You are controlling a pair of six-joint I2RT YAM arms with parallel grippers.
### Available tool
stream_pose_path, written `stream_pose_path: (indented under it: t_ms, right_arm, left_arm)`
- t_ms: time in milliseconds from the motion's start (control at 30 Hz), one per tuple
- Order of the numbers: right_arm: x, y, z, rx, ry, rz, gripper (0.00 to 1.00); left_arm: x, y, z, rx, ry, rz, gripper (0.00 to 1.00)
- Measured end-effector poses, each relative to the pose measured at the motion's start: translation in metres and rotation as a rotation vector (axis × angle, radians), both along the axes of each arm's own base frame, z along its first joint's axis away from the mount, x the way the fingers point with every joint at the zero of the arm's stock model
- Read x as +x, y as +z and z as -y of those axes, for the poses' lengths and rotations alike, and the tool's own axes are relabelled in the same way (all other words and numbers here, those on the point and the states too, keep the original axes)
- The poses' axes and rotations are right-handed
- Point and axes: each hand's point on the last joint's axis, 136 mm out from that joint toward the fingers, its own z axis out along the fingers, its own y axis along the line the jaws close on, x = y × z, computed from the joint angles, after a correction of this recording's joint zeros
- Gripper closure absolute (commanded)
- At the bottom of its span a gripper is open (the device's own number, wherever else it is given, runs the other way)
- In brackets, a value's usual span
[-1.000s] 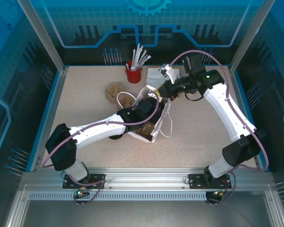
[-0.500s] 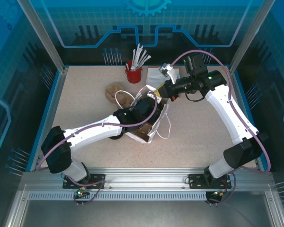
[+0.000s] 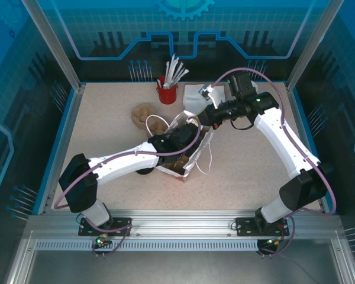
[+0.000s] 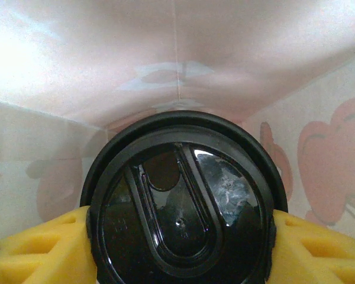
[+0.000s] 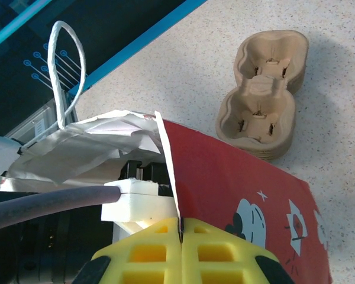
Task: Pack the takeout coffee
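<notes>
1. Here, the left gripper (image 4: 180, 251) reaches deep inside the paper bag (image 3: 192, 161). Its yellow fingers (image 4: 35, 257) are clamped on either side of the takeout coffee (image 4: 180, 204), whose black lid faces the wrist camera against the bag's pale inner walls.
2. The right gripper (image 5: 181, 251), pads pressed together, pinches the bag's upper rim and holds the mouth open. A cardboard cup carrier (image 5: 263, 94) lies on the table (image 5: 343, 142) beyond.
3. Whether the cup's base is on the bag's floor cannot be told from these views. If the fingers let go short of it, the cup could drop, tip and spring its lid.
4. The pinched rim is thin paper. A slip or a tear there would likely collapse the mouth onto the left arm.
5. With the arm so far inside, pulling out could snag a wall or a handle loop. That could drag the bag and the cup over.
</notes>
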Motion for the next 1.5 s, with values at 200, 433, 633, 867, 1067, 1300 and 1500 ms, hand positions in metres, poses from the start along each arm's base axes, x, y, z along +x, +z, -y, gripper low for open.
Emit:
stream_pose_path:
  t_ms: [200,433,633,867,1067,1300,1500]
  right_arm:
    - [0.005,-0.012,0.001,0.000,-0.016,-0.004,1.00]
    - [0.011,-0.019,0.004,0.006,-0.031,-0.003,0.90]
    - [0.018,-0.019,0.010,0.013,-0.059,-0.015,0.76]
    - [0.029,-0.023,0.006,0.011,-0.075,-0.076,0.63]
    - [0.042,-0.016,0.019,0.013,-0.153,-0.120,0.54]
    - [0.059,0.002,0.043,0.018,-0.298,-0.150,0.40]
    - [0.055,0.022,0.055,0.051,-0.412,-0.190,0.40]
  left_arm:
    - [-0.003,-0.012,-0.001,0.008,0.021,-0.073,0.39]
    - [-0.005,-0.019,0.000,0.014,0.039,-0.140,0.39]
    - [0.001,-0.018,0.008,-0.023,0.061,-0.176,0.39]
    - [0.016,-0.028,0.007,-0.040,0.104,-0.225,0.39]
    - [0.026,-0.023,0.013,-0.068,0.118,-0.236,0.38]
    - [0.046,-0.012,0.017,-0.110,0.145,-0.221,0.38]
    - [0.050,-0.029,0.018,-0.095,0.172,-0.260,0.38]
